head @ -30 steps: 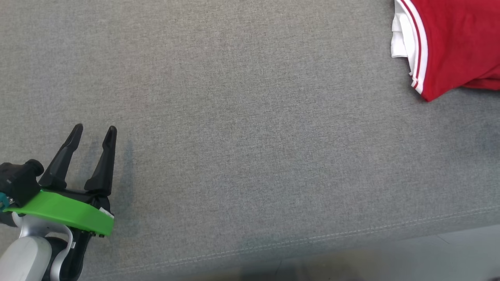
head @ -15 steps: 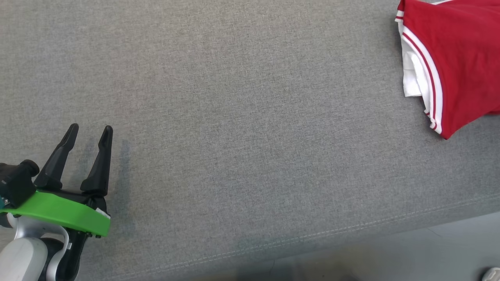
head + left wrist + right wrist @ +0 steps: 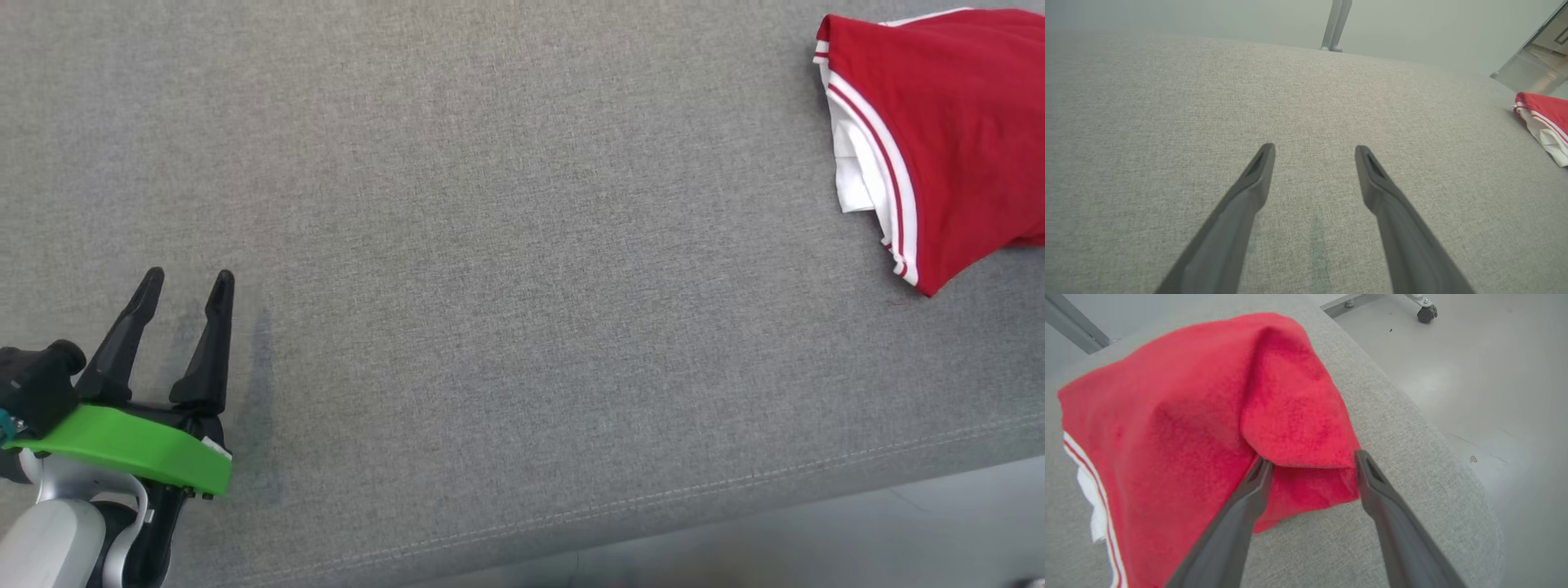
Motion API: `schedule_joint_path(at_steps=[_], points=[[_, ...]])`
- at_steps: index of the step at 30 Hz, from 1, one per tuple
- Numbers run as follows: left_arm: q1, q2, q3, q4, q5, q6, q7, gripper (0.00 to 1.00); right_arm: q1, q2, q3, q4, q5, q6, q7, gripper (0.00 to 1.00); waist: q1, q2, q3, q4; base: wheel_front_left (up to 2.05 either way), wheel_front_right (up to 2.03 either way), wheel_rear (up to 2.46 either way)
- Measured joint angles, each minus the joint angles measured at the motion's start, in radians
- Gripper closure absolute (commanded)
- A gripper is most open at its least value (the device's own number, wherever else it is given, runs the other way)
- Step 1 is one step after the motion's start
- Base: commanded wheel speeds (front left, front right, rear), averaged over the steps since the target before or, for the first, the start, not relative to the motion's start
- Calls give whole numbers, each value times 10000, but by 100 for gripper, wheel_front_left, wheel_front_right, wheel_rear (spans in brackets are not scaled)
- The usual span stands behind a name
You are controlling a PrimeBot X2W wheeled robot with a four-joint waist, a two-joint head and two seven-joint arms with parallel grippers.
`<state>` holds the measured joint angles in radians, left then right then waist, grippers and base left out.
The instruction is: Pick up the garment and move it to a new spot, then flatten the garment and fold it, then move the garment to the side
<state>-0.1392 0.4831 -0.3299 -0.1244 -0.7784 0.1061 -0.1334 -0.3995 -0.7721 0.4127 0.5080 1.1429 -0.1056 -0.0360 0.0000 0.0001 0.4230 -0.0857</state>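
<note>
left gripper point(image 3: 188, 276) open; right gripper point(image 3: 1314, 457) gapes astride the red shirt's point(image 3: 1188, 416) fold. back out crooked and you may drag it askew

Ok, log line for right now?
left gripper: open, above cushion | right gripper: open, tips astride garment fold | garment: red, lying at cushion right end

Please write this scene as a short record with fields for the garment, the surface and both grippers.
garment: red, white striped trim, loosely folded, near the surface's right edge
surface: grey woven upholstery
left gripper: open, above bare surface, far from garment
right gripper: open, a red fold lies between its fingertips
</note>
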Motion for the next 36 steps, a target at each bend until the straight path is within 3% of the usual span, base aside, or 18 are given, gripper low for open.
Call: schedule_joint_path(at_steps=[6,10,21,29,36], points=[[5,-234,90,541,174,8,-428,0,-3,-347,-247,-834,-846,-31,-1540,0,0,0,-468,-1,0,0,0],[42,-268,251,1126,583,17,-685,0,3,-253,-228,-1618,-1628,-84,-2376,0,0,0,-890,24,0,0,0],[852,-834,267,2286,1085,100,-1066,0,1442,1655,688,-2909,-3607,-184,-2261,0,0,0,-2238,286,0,0,0],[1376,-1072,263,2995,1174,100,-1143,0,2425,2721,564,-2917,-5037,-194,-2259,0,-1,0,-3025,681,0,0,0],[1406,-1210,226,3024,1327,61,-1151,0,3070,3208,-301,-2815,-5910,-194,-2257,0,0,0,-3463,1065,0,0,0]])
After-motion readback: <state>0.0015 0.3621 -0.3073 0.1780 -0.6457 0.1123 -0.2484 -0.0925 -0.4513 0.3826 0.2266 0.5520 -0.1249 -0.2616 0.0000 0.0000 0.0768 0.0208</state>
